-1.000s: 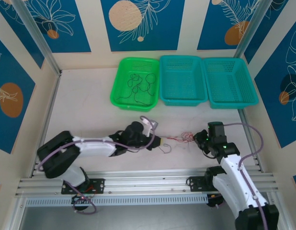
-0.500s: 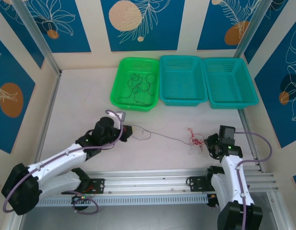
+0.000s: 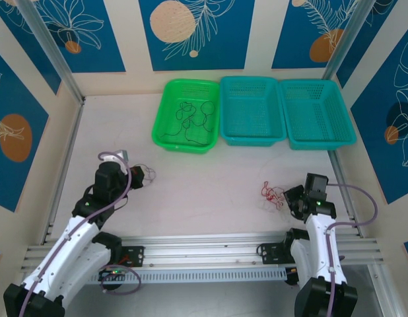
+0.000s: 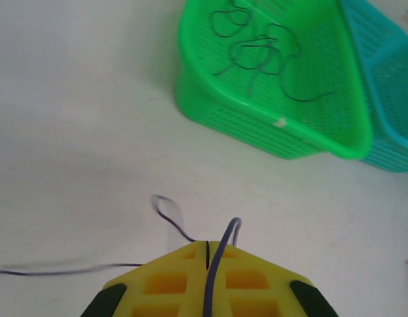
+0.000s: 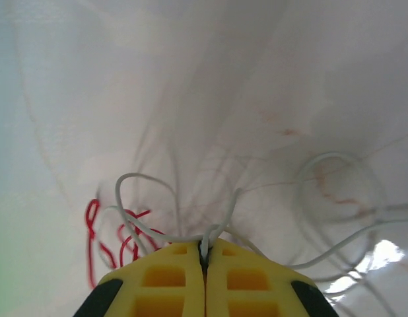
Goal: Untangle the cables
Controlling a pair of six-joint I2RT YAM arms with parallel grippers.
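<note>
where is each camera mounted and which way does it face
Top external: above and behind the bases, looking down on the table; both arms show.
Left wrist: faces forward toward the green basket; left tool shut on a dark cable.
Right wrist: close over the table; right tool shut on a white cable.
Shared: top and left wrist both show the green basket.

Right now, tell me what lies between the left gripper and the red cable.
In the top view, the stretch from the left gripper to the red cable is bare table.
</note>
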